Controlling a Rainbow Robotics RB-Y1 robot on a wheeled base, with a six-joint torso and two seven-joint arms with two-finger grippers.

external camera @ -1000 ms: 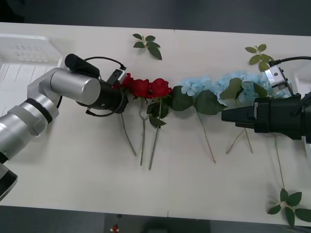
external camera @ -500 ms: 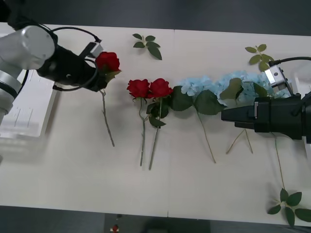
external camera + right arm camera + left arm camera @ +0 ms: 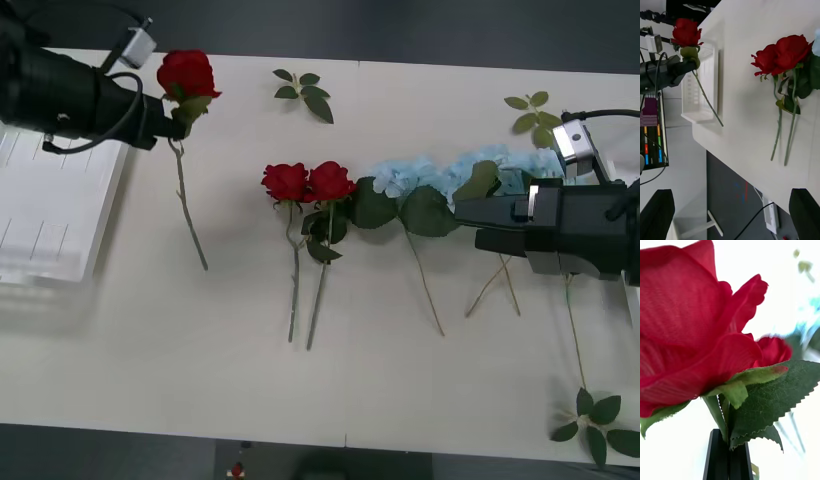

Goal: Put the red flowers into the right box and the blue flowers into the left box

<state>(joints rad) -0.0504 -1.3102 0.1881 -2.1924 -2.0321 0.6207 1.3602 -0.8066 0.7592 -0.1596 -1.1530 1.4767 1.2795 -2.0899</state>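
My left gripper [image 3: 168, 124] [image 3: 728, 459] is shut on the stem of a red rose [image 3: 187, 73] [image 3: 696, 333] [image 3: 685, 32], just under the bloom. It holds the rose in the air at the table's far left, beside the left box [image 3: 55, 200] [image 3: 700, 88], a white ribbed tray. Two more red flowers [image 3: 308, 183] [image 3: 784, 52] lie side by side mid-table. The blue flowers [image 3: 450, 172] lie in a row to their right. My right gripper [image 3: 465, 212] [image 3: 730, 213] is open, high over the blue flowers' leaves. The right box is hidden.
Bloomless green leaf sprigs lie at the far middle [image 3: 305, 90], the far right [image 3: 533, 112] and the near right corner [image 3: 598, 420]. The near half of the white table [image 3: 150, 370] is mostly bare. Cables trail from both wrists.
My left gripper has lifted one rose off the table and carried it left and toward the far edge, up to the tray. The right arm has barely shifted.
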